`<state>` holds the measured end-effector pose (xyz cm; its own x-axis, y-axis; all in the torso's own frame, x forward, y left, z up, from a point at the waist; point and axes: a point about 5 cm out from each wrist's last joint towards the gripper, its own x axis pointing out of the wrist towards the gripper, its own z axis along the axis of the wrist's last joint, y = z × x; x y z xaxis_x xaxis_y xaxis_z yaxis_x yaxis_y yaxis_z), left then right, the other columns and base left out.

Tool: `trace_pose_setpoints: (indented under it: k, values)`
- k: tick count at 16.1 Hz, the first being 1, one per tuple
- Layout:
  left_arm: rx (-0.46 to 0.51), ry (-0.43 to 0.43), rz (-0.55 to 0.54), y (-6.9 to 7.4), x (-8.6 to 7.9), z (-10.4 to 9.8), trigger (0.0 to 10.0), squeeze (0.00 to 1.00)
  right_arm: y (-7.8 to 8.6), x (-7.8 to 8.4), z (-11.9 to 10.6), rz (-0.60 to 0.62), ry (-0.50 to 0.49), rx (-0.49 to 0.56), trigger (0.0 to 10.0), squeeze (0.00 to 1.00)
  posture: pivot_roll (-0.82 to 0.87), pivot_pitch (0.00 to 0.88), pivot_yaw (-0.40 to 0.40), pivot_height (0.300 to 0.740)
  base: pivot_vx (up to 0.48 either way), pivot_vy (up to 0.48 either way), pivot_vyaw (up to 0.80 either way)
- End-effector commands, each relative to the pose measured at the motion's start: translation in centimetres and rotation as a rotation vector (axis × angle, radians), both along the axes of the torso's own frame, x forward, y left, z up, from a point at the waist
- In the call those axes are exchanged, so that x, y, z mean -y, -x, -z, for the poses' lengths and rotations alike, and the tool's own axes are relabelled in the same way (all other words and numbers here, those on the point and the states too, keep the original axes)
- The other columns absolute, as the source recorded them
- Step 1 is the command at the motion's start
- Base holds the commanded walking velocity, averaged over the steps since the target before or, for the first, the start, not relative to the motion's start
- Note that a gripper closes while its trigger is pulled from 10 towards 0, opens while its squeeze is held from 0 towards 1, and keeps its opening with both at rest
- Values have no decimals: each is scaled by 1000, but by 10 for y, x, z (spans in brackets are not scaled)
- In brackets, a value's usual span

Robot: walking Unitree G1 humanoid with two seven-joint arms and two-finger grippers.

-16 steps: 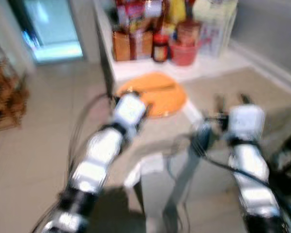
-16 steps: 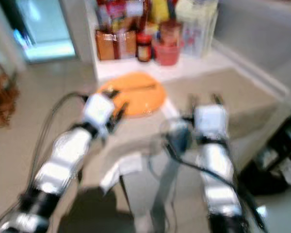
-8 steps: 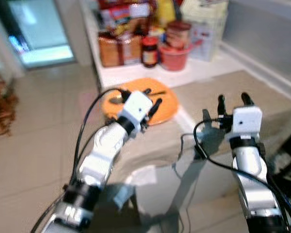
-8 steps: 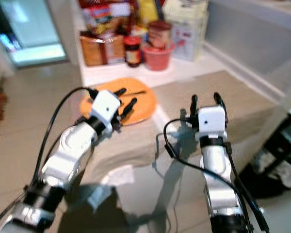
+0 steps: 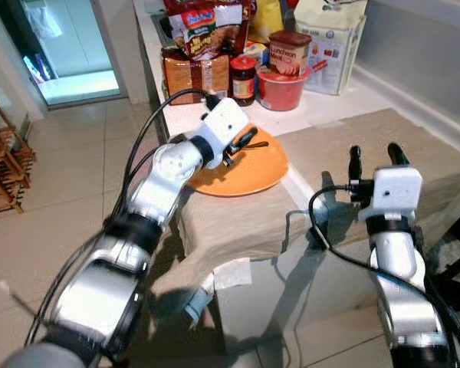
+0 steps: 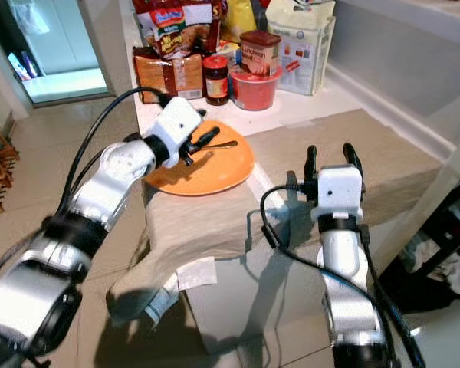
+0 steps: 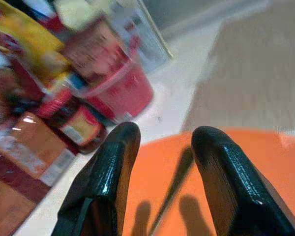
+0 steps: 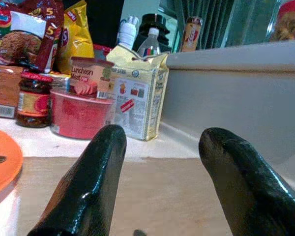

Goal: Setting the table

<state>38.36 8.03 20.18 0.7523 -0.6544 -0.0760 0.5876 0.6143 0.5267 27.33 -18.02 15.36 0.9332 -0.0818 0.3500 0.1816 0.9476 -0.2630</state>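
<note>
An orange plate (image 5: 249, 170) lies on a beige cloth (image 5: 238, 222) at the table's near left corner. A thin dark utensil (image 6: 224, 144) rests on the plate. My left gripper (image 5: 244, 141) hovers open just above the plate's far side, with nothing between its fingers. In the left wrist view the utensil (image 7: 173, 183) runs across the orange plate (image 7: 265, 157) below the gap between the fingers (image 7: 110, 172). My right gripper (image 5: 372, 152) stands open and upright over the cloth on the right, holding nothing.
Groceries crowd the back of the white counter: noodle packets (image 5: 203, 27), a jar (image 5: 244, 77), a red tub (image 5: 280, 88) topped by a can, a white bag (image 5: 330, 42). A wooden rack (image 5: 4, 165) stands on the tiled floor at left. The table edge drops off in front.
The view has steadied and sharpened. My left gripper has reached forward from the plate's near edge to above its far side. My right gripper has stayed about where it was.
</note>
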Motion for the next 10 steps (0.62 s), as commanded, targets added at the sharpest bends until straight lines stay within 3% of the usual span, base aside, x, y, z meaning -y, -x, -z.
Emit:
trace_pose_setpoints:
  k: [1,4,8,9,10]
  values:
    - [-11,-41,15,-3,-4,-1,10000,0,2,-4,-2,0,9,1,10000,0,-45,0,94,740,0,0,0]
    - [-63,-113,51,-13,-11,-10,10000,0,16,-1,7,26,-4,-31,10000,0,-59,12,131,740,0,0,0]
    - [-41,-183,1,-24,-19,-30,10000,0,28,-2,15,43,-16,-64,10000,0,-73,36,150,740,0,0,0]
    - [-25,-206,-22,-27,-21,-35,10000,365,33,-4,17,46,-18,-78,10000,0,-81,43,152,740,0,0,0]
    - [-29,-209,-30,-28,-22,-35,10000,1000,35,-5,18,46,-18,-81,10000,0,-85,46,153,740,0,0,0]
